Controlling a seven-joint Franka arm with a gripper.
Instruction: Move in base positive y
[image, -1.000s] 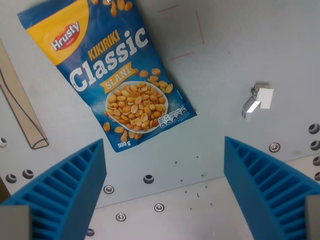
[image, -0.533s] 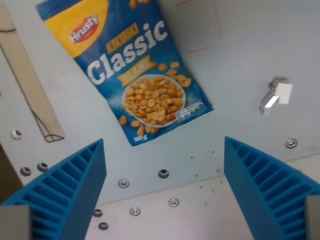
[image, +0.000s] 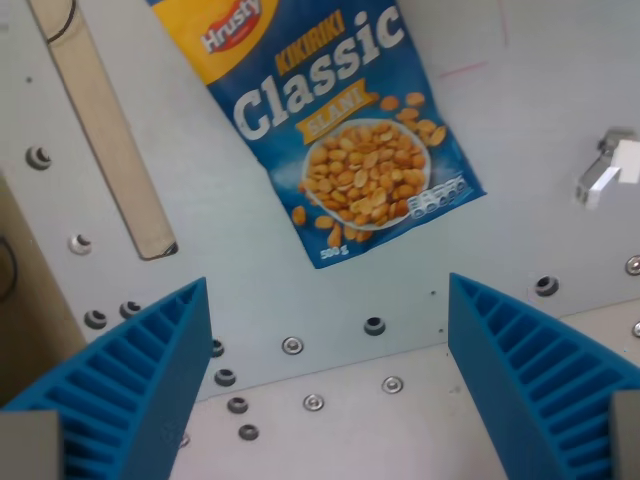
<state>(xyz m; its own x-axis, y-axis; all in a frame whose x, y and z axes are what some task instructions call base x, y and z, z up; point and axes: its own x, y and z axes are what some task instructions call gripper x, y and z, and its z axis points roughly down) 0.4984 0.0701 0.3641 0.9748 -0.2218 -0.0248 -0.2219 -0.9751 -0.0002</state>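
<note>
My gripper (image: 325, 385) is open and empty; its two blue ribbed fingers (image: 125, 385) stand wide apart at the bottom corners of the wrist view. Above them a blue bag of peanuts marked "Hrusty Classic" (image: 335, 115) lies flat on the grey metal table (image: 520, 130), tilted, with its lower corner at about the middle of the view. The bag is apart from both fingers and its top is cut off by the frame edge.
A long beige strip (image: 105, 130) lies on the table at the wrist view's left. A small white and metal clip (image: 610, 170) sits at the right edge. Several bolts and holes (image: 292, 346) dot the table along a seam below the bag.
The camera has moved: the whole scene has shifted toward the wrist view's right and slightly up. The bag, strip and clip keep their places on the table. The fingers stay equally open.
</note>
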